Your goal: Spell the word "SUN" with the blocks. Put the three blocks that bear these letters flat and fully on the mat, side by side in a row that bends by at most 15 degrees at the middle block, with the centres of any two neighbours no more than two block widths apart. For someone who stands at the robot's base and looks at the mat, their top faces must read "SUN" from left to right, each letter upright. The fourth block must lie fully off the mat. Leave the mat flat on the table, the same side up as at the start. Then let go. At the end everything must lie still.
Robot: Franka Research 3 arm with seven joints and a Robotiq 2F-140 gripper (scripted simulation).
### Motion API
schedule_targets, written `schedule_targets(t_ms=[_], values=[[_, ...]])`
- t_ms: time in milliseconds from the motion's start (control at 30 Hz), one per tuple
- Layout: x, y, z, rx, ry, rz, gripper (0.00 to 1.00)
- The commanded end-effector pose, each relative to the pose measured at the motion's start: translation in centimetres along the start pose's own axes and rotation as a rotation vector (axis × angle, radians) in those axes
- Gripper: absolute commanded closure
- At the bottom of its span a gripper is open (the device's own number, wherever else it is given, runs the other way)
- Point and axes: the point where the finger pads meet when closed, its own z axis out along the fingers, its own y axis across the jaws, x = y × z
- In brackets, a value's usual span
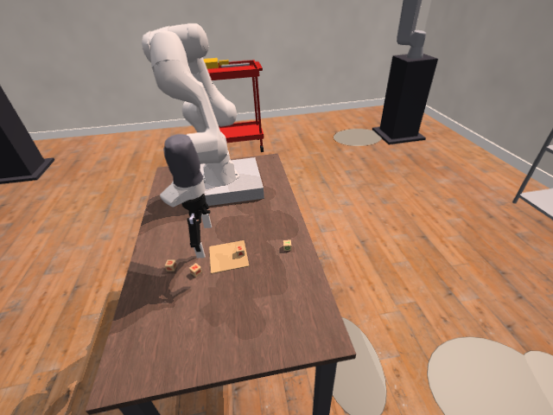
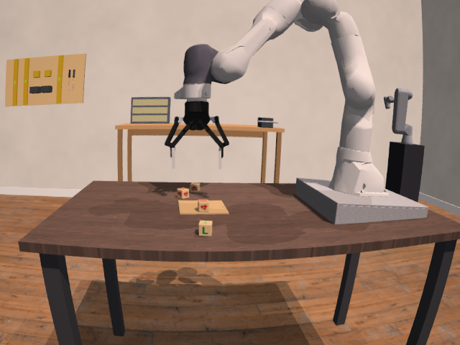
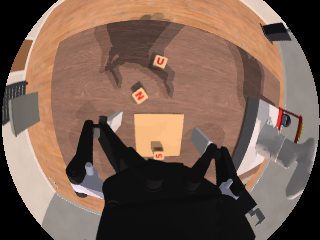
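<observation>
The mat point(image 1: 220, 264) point(image 2: 187, 210) point(image 3: 150, 125) lies flat on the table. The S block point(image 1: 240, 250) point(image 2: 203, 205) point(image 3: 158, 155) sits on it, S up, near the edge towards the fourth block. The N block point(image 1: 194, 270) point(image 2: 182, 193) point(image 3: 139, 95) lies off the mat, N up and turned askew. The U block point(image 1: 169, 265) point(image 2: 194, 187) point(image 3: 160, 61) lies farther off, U up. The fourth block point(image 1: 287, 245) point(image 2: 205, 228), with a green L on one side, lies off the opposite side. My gripper point(image 1: 204, 239) point(image 2: 196, 165) point(image 3: 158, 126) is open and empty, high above the table.
The robot's pale base block point(image 1: 236, 194) point(image 2: 379, 212) stands at one end of the table point(image 1: 187, 348) point(image 2: 111, 237). The U and N blocks lie fairly close together. A red cart point(image 1: 241, 130) and a wooden bench stand away from the table.
</observation>
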Motion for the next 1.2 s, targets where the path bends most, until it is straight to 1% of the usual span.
schedule_targets(t_ms=[0,467,533,567,1033,1100,1167], values=[[0.3,-0.1,0.0,-0.002,0.003,-0.139,0.00],[1.9,-0.4,0.0,-0.001,0.002,-0.323,0.00],[1.9,-0.4,0.0,-0.001,0.002,-0.323,0.00],[2.3,-0.5,0.0,-0.001,0.002,-0.357,0.00],[3.9,-0.9,0.0,0.001,0.002,-0.543,0.00],[3.9,-0.9,0.0,0.001,0.002,-0.543,0.00],[4.4,-1.0,0.0,0.002,0.002,-0.592,0.00]])
